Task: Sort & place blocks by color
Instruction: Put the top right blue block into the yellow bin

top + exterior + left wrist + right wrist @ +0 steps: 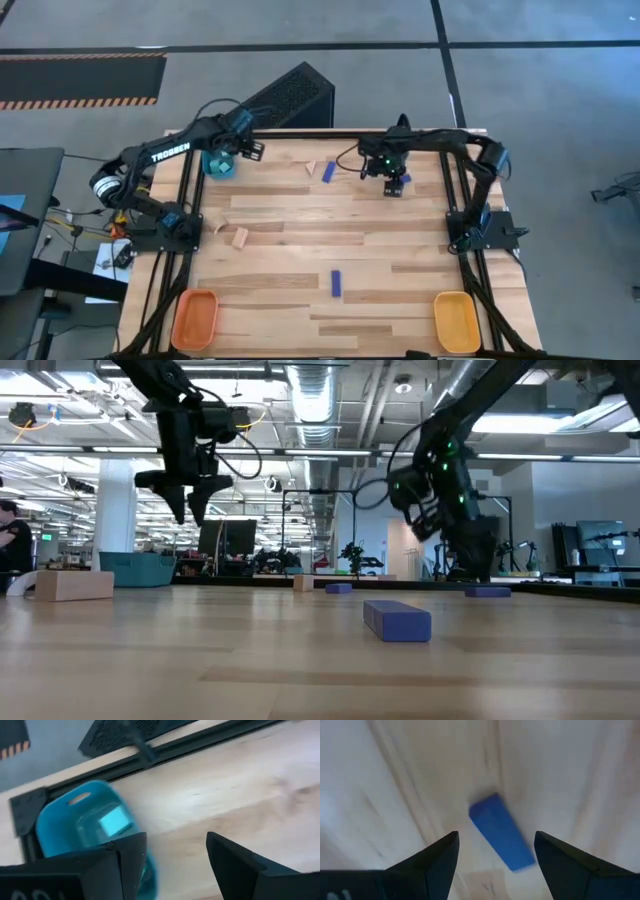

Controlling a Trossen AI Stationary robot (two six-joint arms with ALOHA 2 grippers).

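The right tool is held open and empty above a dark blue bar lying flat on the desk at its far right side, and since the bar sits skewed between the fingers, a descent without rotation is judged likely to nudge or pivot it rather than clamp it. The left tool, also spread wide and holding nothing, is poised beside the teal tray in which a cyan cube is seen, so the tray could be bumped.

Grey concrete floor with hazard striping (left side), exposed ceiling ducts beyond
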